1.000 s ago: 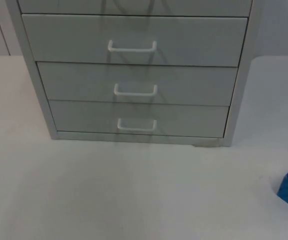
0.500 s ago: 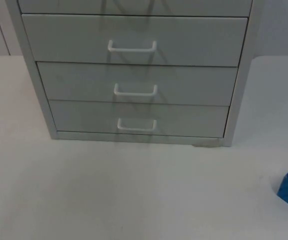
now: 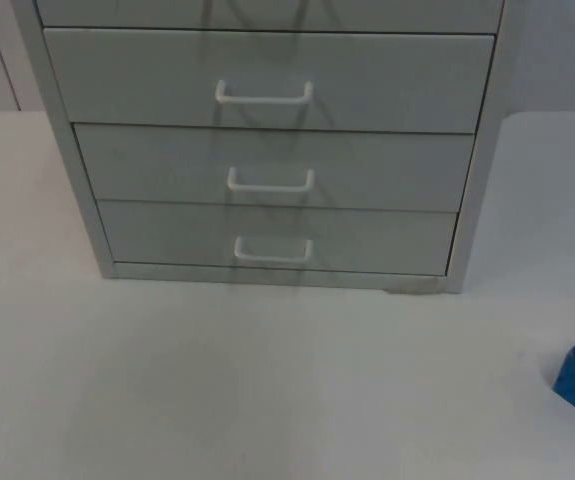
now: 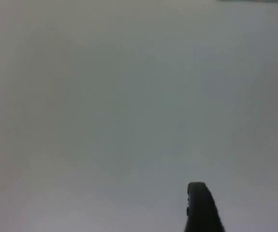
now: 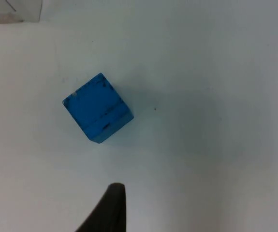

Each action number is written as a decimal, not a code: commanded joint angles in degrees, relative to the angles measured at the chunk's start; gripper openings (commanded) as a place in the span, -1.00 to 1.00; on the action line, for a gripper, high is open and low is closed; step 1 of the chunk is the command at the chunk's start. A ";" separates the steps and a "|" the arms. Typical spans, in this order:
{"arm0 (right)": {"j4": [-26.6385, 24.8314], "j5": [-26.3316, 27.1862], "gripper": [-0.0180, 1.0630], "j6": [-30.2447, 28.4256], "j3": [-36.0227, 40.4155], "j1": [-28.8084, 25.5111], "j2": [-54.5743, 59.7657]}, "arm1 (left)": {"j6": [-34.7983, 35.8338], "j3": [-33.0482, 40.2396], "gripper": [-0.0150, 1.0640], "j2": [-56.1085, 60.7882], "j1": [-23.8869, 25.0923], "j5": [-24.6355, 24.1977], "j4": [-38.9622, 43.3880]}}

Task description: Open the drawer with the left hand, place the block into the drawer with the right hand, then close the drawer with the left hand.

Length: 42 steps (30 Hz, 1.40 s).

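Your block point(image 5: 97, 107) sits on the table point(image 3: 267, 380), right of the cabinet point(image 3: 267, 150), all drawers shut. It looks stiff and light; pinch two flat sides. Right gripper point(image 5: 107, 210) hovers above it, left gripper point(image 4: 201, 208) over bare table; I cannot tell either claw's opening.

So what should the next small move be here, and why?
Probably bring the left gripper, now over bare table, toward a drawer handle: all drawers of the cabinet are shut. The blue block lies free on the table below the waiting right gripper.
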State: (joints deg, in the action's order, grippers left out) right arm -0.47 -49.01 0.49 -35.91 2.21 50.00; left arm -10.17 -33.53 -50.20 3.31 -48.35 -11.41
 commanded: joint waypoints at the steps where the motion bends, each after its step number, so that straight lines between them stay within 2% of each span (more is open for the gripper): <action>1: 0.47 0.68 0.98 -0.03 -0.32 -0.47 0.08 | -5.42 -0.40 -0.09 -1.25 -0.43 0.64 -5.32; 3: 0.47 0.80 0.98 -0.03 -0.32 -0.47 0.08 | -13.29 -0.40 -0.04 -5.00 -2.25 0.09 -11.54; 5: 0.47 0.80 0.98 -0.03 -0.32 -0.47 0.08 | -13.63 -0.40 -0.04 -6.41 -3.29 0.23 -12.03; 9: 0.47 0.92 0.98 -0.03 -0.32 -0.47 0.08 | -14.66 -0.40 -0.04 -13.90 -12.08 3.93 -11.55; 11: 0.47 0.92 0.98 -0.03 -0.32 -0.47 0.08 | -14.94 -0.40 -0.04 -14.67 -13.49 4.65 -11.55; 14: 0.47 1.02 0.98 -0.03 -0.32 -0.47 0.08 | -15.55 -1.09 -0.04 -19.77 -24.26 8.20 -7.06; 15: 0.47 1.02 0.98 -0.03 -0.32 -0.47 0.08 | -15.55 -1.09 -0.04 -19.77 -24.26 8.20 -7.06; 19: 0.47 1.26 0.98 -0.03 -0.32 -0.47 0.08 | -13.75 -2.25 -0.05 -25.23 -36.78 10.93 3.26; 20: 0.47 1.26 0.98 -0.03 -0.32 -0.47 0.08 | -13.75 -2.25 -0.05 -25.23 -36.78 10.93 3.26; 23: 0.47 1.26 0.98 -0.03 -0.32 -0.47 0.08 | -9.62 -2.25 -0.05 -28.38 -44.79 17.23 14.41; 25: 0.47 1.26 0.98 -0.03 -0.32 -0.47 0.08 | -4.17 -2.25 -0.05 -29.81 -48.81 20.40 25.16; 26: 0.47 1.26 0.98 -0.03 -0.32 -0.47 0.08 | -4.17 -2.25 -0.05 -29.81 -48.81 20.40 25.16; 30: 0.47 1.39 0.98 -0.03 -0.32 -0.47 0.08 | 5.82 -2.25 -0.05 -32.34 -53.10 27.78 48.32; 31: 0.47 1.39 0.98 -0.03 -0.32 -0.47 0.08 | 5.82 -2.25 -0.05 -32.34 -53.10 27.78 48.32; 34: 0.47 1.51 0.98 -0.03 -0.32 -0.47 0.08 | 12.87 -2.25 -0.05 -33.74 -53.16 30.84 60.04; 35: 0.47 1.51 0.98 -0.03 -0.32 -0.47 0.08 | 17.61 -2.58 -0.05 -35.12 -53.16 31.15 66.85; 36: 0.47 1.51 0.98 -0.03 -0.32 -0.47 0.08 | 17.61 -2.58 -0.05 -35.12 -53.16 31.15 66.85; 38: 0.47 1.62 0.98 -0.03 -0.32 -0.47 0.08 | 24.07 -4.18 -0.05 -37.87 -53.16 30.32 73.64; 42: 0.47 1.91 0.98 -0.03 -0.32 -0.47 0.08 | 27.41 -8.04 -0.05 -42.98 -53.16 28.08 76.11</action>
State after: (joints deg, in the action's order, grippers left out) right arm -0.39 -47.93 0.49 -35.91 2.21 50.00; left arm 14.96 -41.11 -92.20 -49.48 -19.99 62.88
